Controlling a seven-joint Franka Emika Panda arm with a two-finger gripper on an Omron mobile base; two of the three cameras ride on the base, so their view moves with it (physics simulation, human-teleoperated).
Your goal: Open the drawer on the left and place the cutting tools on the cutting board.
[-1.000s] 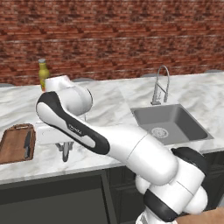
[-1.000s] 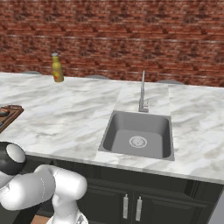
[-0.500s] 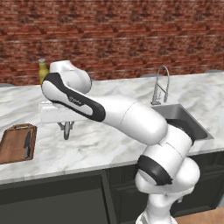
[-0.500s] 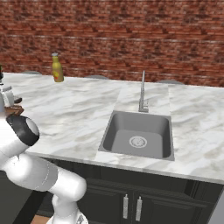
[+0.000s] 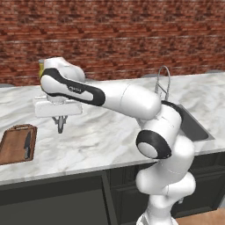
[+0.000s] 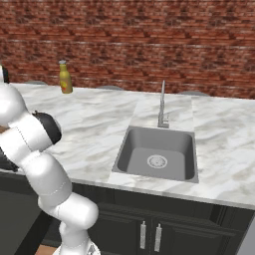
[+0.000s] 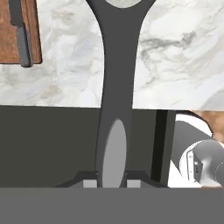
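End effector (image 5: 60, 127) w/ grey tool (image 7: 116, 78), marble counter (image 5: 110, 132), brick wall (image 5: 132, 39)

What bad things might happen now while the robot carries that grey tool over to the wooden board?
1. The gripper pinches the grey tool only by the end of its handle, so it might swing or slip out above the marble counter.
2. The knife already lies on the cutting board; the tool could land on it or knock it off.
3. The board sits near the counter's front edge, so a badly aimed drop could send the tool to the floor.
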